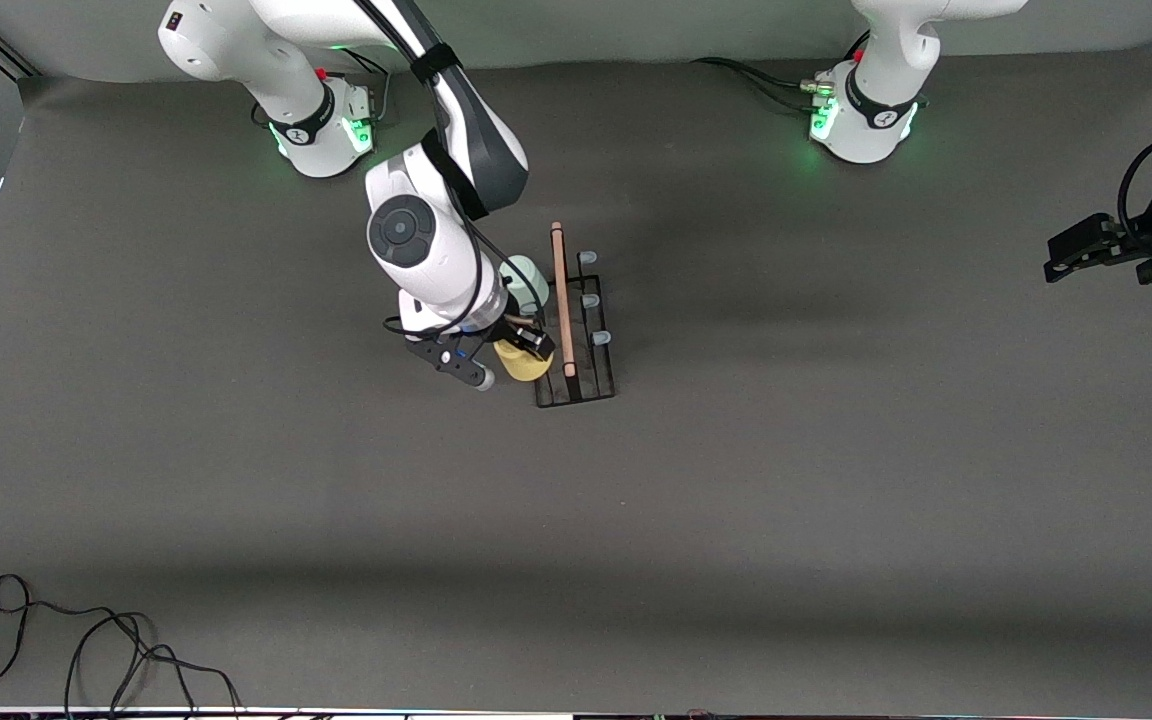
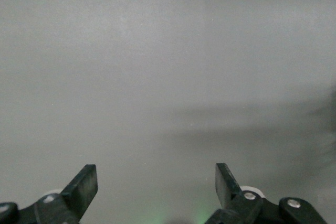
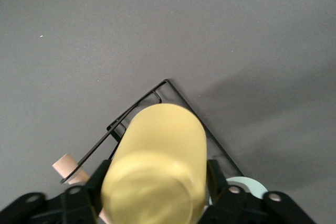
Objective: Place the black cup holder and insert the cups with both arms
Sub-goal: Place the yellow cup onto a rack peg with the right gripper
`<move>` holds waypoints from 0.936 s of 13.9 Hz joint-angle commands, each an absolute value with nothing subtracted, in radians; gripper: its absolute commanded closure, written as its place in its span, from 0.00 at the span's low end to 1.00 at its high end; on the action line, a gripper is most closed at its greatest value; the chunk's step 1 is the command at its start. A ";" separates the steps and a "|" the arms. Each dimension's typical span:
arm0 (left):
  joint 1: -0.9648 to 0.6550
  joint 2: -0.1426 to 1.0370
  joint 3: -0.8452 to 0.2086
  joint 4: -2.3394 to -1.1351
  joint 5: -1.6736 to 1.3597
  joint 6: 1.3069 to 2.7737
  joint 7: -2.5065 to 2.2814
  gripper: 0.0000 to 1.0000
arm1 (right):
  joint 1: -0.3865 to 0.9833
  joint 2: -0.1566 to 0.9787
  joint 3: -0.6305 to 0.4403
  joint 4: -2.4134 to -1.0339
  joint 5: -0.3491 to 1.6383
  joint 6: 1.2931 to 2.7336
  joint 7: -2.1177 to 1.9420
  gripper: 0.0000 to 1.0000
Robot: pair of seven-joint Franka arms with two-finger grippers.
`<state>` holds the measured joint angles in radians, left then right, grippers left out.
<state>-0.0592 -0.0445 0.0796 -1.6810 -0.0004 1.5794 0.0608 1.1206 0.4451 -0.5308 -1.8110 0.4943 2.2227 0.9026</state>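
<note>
The black cup holder [image 1: 591, 388] stands mid-table, its wooden handle rod [image 1: 562, 300] running away from the front camera. A yellow cup [image 1: 523, 364] sits upside down on the holder's side toward the right arm's end. My right gripper [image 1: 524, 350] is around this yellow cup [image 3: 157, 156], and its fingers [image 3: 100, 182] stand slightly apart from the cup's sides. A pale green cup [image 1: 524, 272] is on the same side, farther from the front camera. My left gripper [image 1: 1071, 255] waits open at the left arm's end of the table, and between its fingers [image 2: 84, 187] is nothing.
Three capped prongs [image 1: 591, 300] on the holder's side toward the left arm's end are bare. The holder's wire corner [image 3: 167, 82] and rod end [image 3: 65, 165] show in the right wrist view. Loose black cables [image 1: 86, 640] lie near the table's front edge.
</note>
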 commanded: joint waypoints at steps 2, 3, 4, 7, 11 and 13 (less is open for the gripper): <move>-0.069 -0.057 0.078 -1.687 0.008 1.577 0.041 0.00 | 1.126 0.420 -0.545 -1.799 0.412 2.189 0.930 0.00; -0.069 -0.057 0.078 -1.687 0.009 1.575 0.041 0.00 | 1.118 0.398 -0.551 -1.784 0.370 2.133 0.924 0.00; -0.069 -0.058 0.069 -1.687 0.009 1.571 0.040 0.00 | 1.106 0.379 -0.581 -1.751 0.336 2.044 0.916 0.00; -0.069 -0.052 0.058 -1.684 0.047 1.578 0.040 0.00 | 1.104 0.344 -0.720 -1.602 0.319 1.698 0.745 0.00; -0.069 -0.052 0.057 -1.681 0.054 1.583 0.035 0.00 | 1.108 0.289 -0.944 -1.481 0.318 1.406 0.502 0.00; -0.066 -0.054 0.058 -1.680 0.052 1.586 0.017 0.00 | 1.109 0.264 -1.047 -1.456 0.310 1.330 0.376 0.00</move>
<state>-0.0593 -0.0422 0.0569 -1.6796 0.0337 1.5831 0.0467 1.1061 0.2788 -0.9745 -1.4880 0.3284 1.4003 0.4842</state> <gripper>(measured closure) 0.000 0.000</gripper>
